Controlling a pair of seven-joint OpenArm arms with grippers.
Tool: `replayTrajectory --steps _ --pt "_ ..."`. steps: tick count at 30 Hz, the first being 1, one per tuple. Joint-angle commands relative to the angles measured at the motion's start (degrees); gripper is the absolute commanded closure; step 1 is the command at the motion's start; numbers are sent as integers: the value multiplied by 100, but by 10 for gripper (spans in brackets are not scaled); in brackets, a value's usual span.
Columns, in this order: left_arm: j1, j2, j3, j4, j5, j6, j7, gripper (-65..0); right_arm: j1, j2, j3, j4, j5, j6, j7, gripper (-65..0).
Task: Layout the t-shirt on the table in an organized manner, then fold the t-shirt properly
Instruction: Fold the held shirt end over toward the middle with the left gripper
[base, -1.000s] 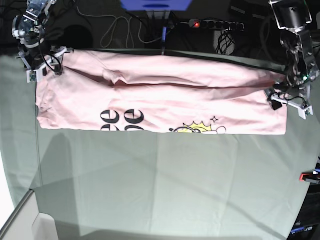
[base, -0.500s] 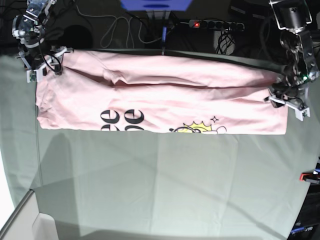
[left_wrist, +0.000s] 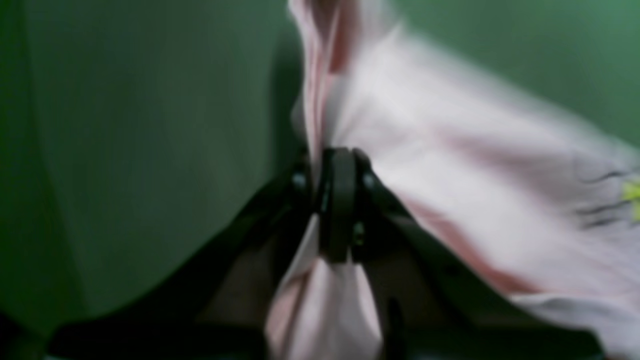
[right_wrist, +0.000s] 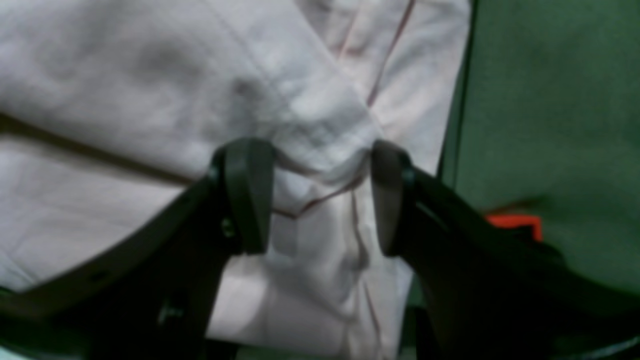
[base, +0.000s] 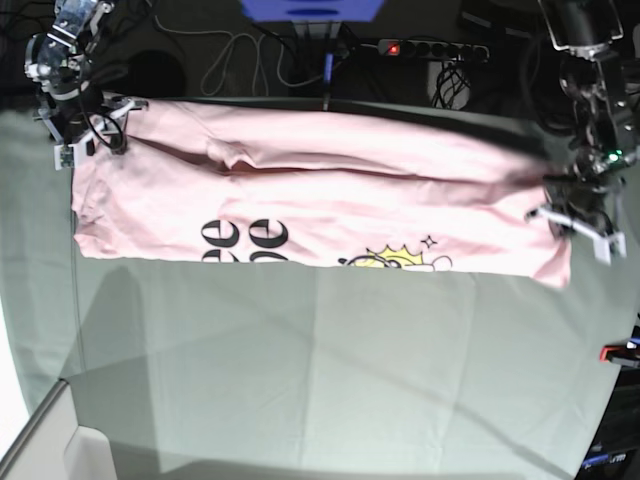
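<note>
Being soft, thin cotton, bends and sags wherever touched. Weighs little, slides easily, cannot break, but wrinkles fast. Best taken at the corners and edges of the t-shirt (base: 320, 200), with a pinch through all the layers, then pulled gently to keep flat. Lying now as a long pink strip across the far side of the table (base: 320, 370), folded over the long way, with black letters and a bit of yellow drawing showing along the near edge. At the end on the base view's right, pinched tight by the left gripper (left_wrist: 340, 200): jaws squeezed together with a fold of pink cloth caught between. Corner there seemingly lifted a little and tugged out of line. Coming down from above on that side, with the wrist bent and the tips pointing at the table. At the other end, by the far corner, for the right gripper (right_wrist: 320, 195): jaws wide apart, one finger (right_wrist: 247, 195) on each side of a small hump of cloth, low on the shirt but not squeezing, so no real hold there. Also reaching down from above, tilted over the shirt's edge.
</note>
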Motion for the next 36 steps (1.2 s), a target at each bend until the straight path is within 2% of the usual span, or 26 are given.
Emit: replayTrajectory --steps 1,4,6,9,15,20,24,28,36 --pt "19 21 20 447 -4 3 -195 0 -2 41 16 82 77 -3 123 -317" --pt "248 215 450 1352 31 56 -134 0 42 41 16 100 77 -3 114 -317" --pt "380 276 872 1844 31 64 191 0 95 41 51 100 69 -3 114 -318" --pt "485 584 1593 2231 31 64 561 0 113 41 60 100 60 -3 105 -320" --pt "503 918 2780 2082 136 73 613 0 113 50 68 109 60 -3 105 -320" --pt "415 1402 3694 1589 1086 73 596 0 113 59 68 109 60 -3 105 -320" --pt "292 1832 4028 1106 1763 73 587 0 113 50 60 109 60 -3 105 -320" --pt "37 2219 4072 798 2035 73 578 0 104 50 60 109 60 -3 105 -320" --pt "-253 2333 4055 640 2026 73 578 0 78 67 68 109 60 -3 105 -320"
